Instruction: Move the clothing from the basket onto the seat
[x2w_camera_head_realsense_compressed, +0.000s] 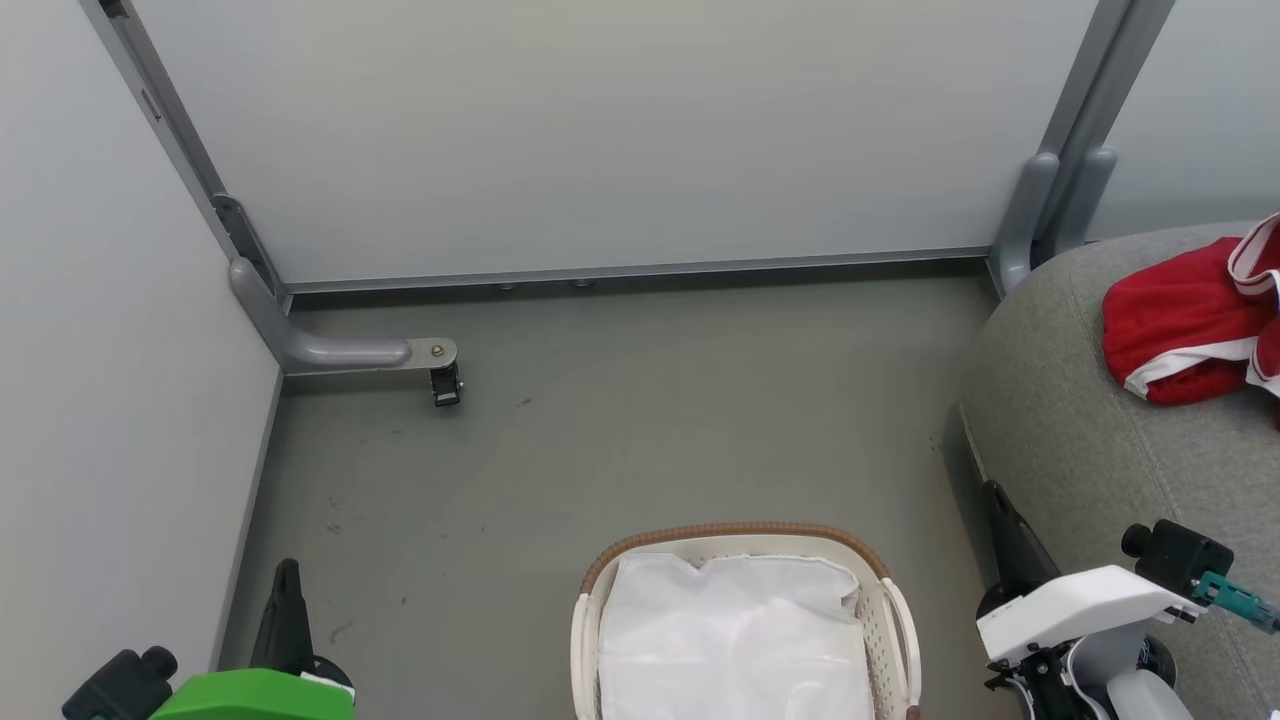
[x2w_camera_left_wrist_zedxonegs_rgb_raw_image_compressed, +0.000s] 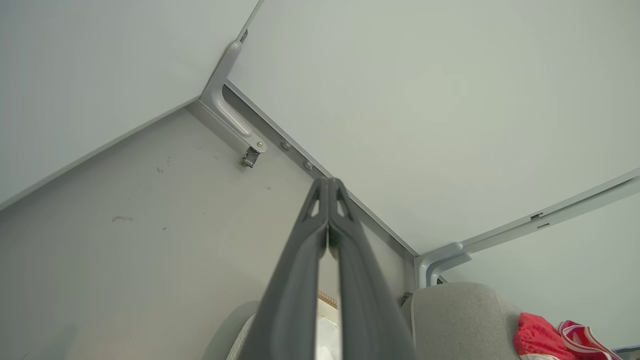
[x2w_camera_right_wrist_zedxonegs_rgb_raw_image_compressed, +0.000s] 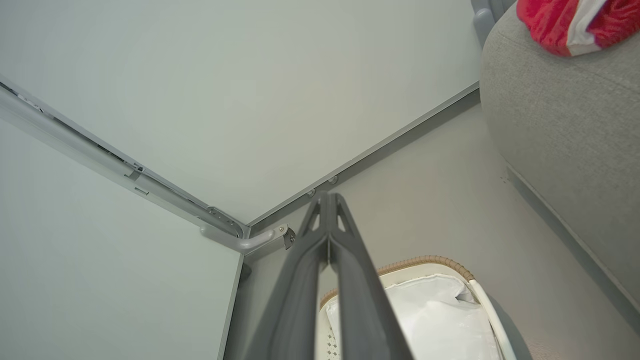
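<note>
The red clothing (x2w_camera_head_realsense_compressed: 1190, 325) with white trim lies on the grey seat (x2w_camera_head_realsense_compressed: 1090, 430) at the right; it shows again in the left wrist view (x2w_camera_left_wrist_zedxonegs_rgb_raw_image_compressed: 545, 340) and the right wrist view (x2w_camera_right_wrist_zedxonegs_rgb_raw_image_compressed: 570, 22). The cream basket (x2w_camera_head_realsense_compressed: 890, 610) with a brown rim stands on the floor at bottom centre, holding a white liner sheet (x2w_camera_head_realsense_compressed: 735, 640). My left gripper (x2w_camera_head_realsense_compressed: 288, 575) is at lower left, left of the basket, shut and empty (x2w_camera_left_wrist_zedxonegs_rgb_raw_image_compressed: 328, 182). My right gripper (x2w_camera_head_realsense_compressed: 995, 495) is between the basket and the seat, shut and empty (x2w_camera_right_wrist_zedxonegs_rgb_raw_image_compressed: 327, 197).
Pale partition panels (x2w_camera_head_realsense_compressed: 600, 130) wall in the grey floor (x2w_camera_head_realsense_compressed: 620, 440) at the back and left. A grey panel foot with a small caster (x2w_camera_head_realsense_compressed: 445, 385) juts out at the back left. Another grey post (x2w_camera_head_realsense_compressed: 1040, 215) stands beside the seat's far corner.
</note>
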